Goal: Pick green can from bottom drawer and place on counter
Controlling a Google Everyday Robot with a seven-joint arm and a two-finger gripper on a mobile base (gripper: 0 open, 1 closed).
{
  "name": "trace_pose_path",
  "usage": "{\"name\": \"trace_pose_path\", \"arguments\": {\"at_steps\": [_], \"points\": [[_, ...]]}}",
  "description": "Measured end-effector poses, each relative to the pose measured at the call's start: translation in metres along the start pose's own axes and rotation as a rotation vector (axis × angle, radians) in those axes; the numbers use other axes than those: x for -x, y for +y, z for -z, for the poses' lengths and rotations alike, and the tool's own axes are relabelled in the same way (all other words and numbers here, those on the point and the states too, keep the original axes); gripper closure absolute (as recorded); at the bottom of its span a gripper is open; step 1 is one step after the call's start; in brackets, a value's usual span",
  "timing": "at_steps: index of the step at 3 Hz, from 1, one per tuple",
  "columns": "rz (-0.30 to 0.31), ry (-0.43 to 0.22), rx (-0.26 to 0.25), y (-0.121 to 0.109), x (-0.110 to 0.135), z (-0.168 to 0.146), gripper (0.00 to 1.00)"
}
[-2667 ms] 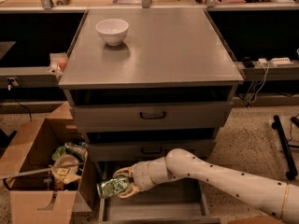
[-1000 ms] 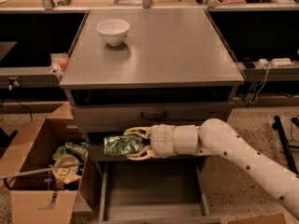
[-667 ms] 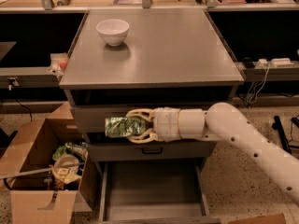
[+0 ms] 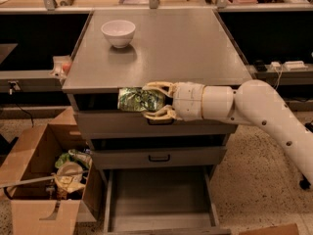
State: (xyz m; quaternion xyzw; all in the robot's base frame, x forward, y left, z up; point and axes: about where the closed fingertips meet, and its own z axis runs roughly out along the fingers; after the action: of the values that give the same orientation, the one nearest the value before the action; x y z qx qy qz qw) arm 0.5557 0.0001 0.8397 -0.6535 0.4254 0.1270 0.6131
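My gripper (image 4: 155,101) is shut on the green can (image 4: 138,100), a shiny crinkled can held on its side. It hangs in front of the cabinet at the level of the counter's front edge, over the top drawer's front. The counter (image 4: 166,45) is the flat grey cabinet top just behind it. The bottom drawer (image 4: 159,199) is pulled open below, and its grey floor shows nothing on it. My white arm reaches in from the right.
A white bowl (image 4: 118,32) stands on the counter's back left. Two upper drawers with black handles (image 4: 159,157) are closed. An open cardboard box (image 4: 46,180) of trash sits on the floor to the left. Dark shelves flank the cabinet.
My gripper has lifted the green can from down by the open bottom drawer, past the drawer fronts, up to the counter's front edge.
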Motion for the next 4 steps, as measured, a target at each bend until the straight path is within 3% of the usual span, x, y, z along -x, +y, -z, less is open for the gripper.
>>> {"name": "trace_pose_path", "arguments": {"at_steps": [1,2,4], "points": [[-0.019,0.011,-0.029,-0.015,-0.003,0.005,1.0],[-0.091,0.038,-0.043,-0.052,-0.008,0.014,1.0],[-0.26,0.176,-0.118,-0.151,-0.047,0.051,1.0]]}}
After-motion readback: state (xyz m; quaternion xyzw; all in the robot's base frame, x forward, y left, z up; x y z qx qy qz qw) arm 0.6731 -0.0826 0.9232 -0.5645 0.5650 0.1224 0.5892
